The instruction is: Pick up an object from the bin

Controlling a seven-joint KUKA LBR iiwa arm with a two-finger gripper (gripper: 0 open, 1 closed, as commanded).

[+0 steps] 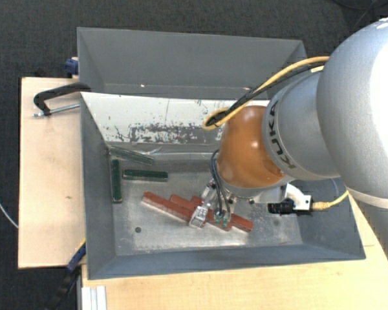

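Observation:
My gripper (pixel 211 217) hangs low over the bin floor, just right of the middle, its metal fingertips down on a long red-brown bar (pixel 171 206) that lies slanted from the left towards the right. The fingers stand on either side of the bar's right half, and a short red end (pixel 242 224) sticks out past them. Whether they press on the bar I cannot make out. Two dark green strips lie to the left: one upright (pixel 116 181) and one flat across (pixel 145 174).
The arm and its orange cover with yellow cable fill the bin's right half above the gripper. A grey strip (pixel 132 154) lies against the back wall at the left. Bare floor shows along the front and at the lower left.

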